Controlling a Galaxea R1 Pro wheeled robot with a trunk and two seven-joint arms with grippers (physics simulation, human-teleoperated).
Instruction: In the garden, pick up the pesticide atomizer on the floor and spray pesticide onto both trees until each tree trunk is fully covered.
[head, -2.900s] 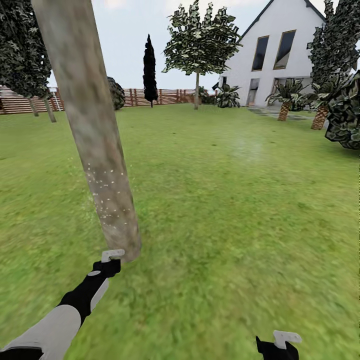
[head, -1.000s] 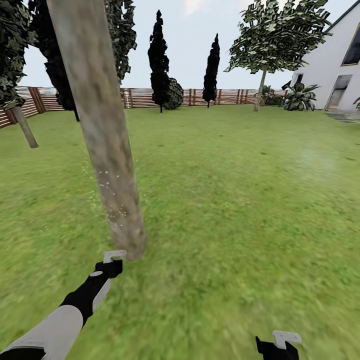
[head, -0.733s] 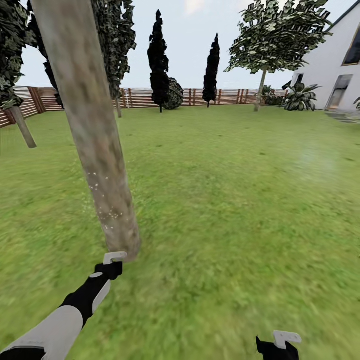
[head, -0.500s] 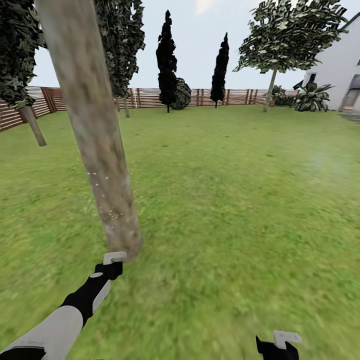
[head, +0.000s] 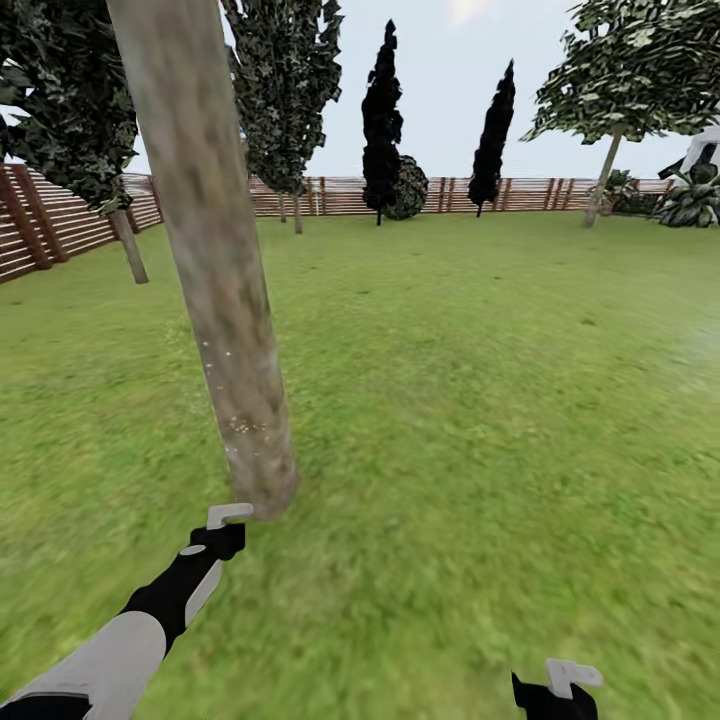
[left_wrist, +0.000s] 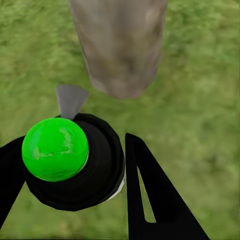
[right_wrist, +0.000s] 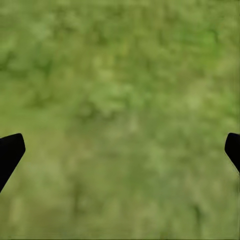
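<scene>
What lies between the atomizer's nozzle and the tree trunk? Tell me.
Nothing but a short bare strip of grass in the left wrist view: the pesticide atomizer, held in the left tool, points at the tree trunk.

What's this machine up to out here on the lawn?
A two-armed robot is spraying a tree. Its left gripper holds a small pesticide atomizer, nozzle aimed at the base of a thick tree trunk, where pale flecks dot the bark. Its right gripper hangs open over the grass, holding nothing.
</scene>
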